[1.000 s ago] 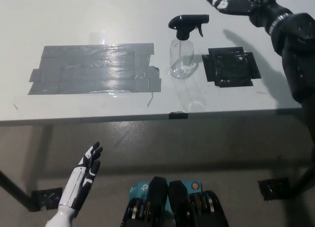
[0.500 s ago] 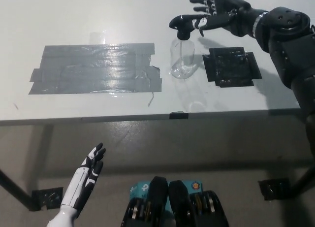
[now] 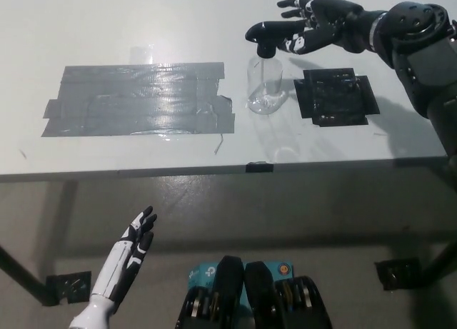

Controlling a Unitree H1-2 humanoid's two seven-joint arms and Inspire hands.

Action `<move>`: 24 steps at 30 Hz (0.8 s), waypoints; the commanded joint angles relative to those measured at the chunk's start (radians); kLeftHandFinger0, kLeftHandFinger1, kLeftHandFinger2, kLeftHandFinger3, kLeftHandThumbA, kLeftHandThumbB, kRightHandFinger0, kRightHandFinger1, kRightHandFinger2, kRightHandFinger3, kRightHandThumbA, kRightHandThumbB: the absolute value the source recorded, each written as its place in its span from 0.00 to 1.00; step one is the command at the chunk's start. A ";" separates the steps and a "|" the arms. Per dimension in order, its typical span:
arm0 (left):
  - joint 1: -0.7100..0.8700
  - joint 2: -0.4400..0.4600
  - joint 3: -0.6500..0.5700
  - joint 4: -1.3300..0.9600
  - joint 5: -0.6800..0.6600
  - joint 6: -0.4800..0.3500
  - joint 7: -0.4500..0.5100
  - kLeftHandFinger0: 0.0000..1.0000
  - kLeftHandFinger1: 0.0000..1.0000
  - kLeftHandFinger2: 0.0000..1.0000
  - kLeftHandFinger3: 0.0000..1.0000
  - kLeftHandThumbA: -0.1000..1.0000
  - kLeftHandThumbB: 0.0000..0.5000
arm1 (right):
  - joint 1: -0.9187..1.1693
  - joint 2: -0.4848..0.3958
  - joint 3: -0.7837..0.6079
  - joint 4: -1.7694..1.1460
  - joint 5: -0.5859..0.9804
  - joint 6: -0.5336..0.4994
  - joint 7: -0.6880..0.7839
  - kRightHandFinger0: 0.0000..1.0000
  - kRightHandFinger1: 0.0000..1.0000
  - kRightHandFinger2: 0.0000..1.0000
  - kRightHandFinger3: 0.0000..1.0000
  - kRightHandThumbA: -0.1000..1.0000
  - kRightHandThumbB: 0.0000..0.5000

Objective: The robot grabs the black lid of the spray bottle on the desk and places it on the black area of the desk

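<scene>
A clear spray bottle (image 3: 264,83) stands upright on the white desk (image 3: 143,22), topped by its black trigger lid (image 3: 265,35). My black right hand (image 3: 314,26) is open with fingers spread, reaching in from the right and level with the lid's nozzle; whether it touches the nozzle is unclear. Just right of the bottle lies the small black taped patch (image 3: 335,95). My white left hand (image 3: 128,256) hangs open below the desk's front edge at the lower left.
A large grey taped area (image 3: 136,100) covers the desk left of the bottle. A small black tape mark (image 3: 258,167) sits on the desk's front edge. Dark table feet (image 3: 68,285) stand on the floor below.
My right hand has swung left and down from the far right of the desk until it reaches the bottle's lid. The left hand has barely shifted.
</scene>
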State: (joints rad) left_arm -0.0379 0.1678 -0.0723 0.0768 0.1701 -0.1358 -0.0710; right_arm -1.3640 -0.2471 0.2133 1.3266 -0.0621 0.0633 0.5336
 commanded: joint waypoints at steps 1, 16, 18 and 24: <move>-0.016 0.017 -0.004 -0.022 0.007 -0.013 -0.010 1.00 1.00 1.00 1.00 1.00 0.27 | -0.084 -0.013 -0.002 -0.010 -0.019 -0.039 0.007 1.00 1.00 1.00 1.00 0.66 1.00; -0.024 0.024 -0.005 -0.032 0.019 -0.006 -0.013 1.00 1.00 1.00 1.00 0.98 0.16 | -0.114 0.020 -0.057 0.015 0.017 -0.030 0.042 1.00 1.00 1.00 1.00 0.63 1.00; -0.025 0.026 -0.005 -0.036 0.021 -0.003 -0.014 1.00 1.00 1.00 1.00 0.97 0.13 | -0.115 0.025 -0.065 0.016 0.019 -0.027 0.041 1.00 1.00 1.00 1.00 0.62 1.00; -0.028 0.029 -0.008 -0.034 0.030 -0.014 -0.010 1.00 1.00 1.00 1.00 0.95 0.08 | -0.112 0.031 -0.072 0.031 0.012 -0.038 0.037 1.00 1.00 1.00 1.00 0.62 1.00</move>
State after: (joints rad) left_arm -0.0556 0.1750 -0.0775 0.0740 0.1832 -0.1327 -0.0768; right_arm -1.3915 -0.2160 0.1575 1.3550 -0.0625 0.0565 0.5579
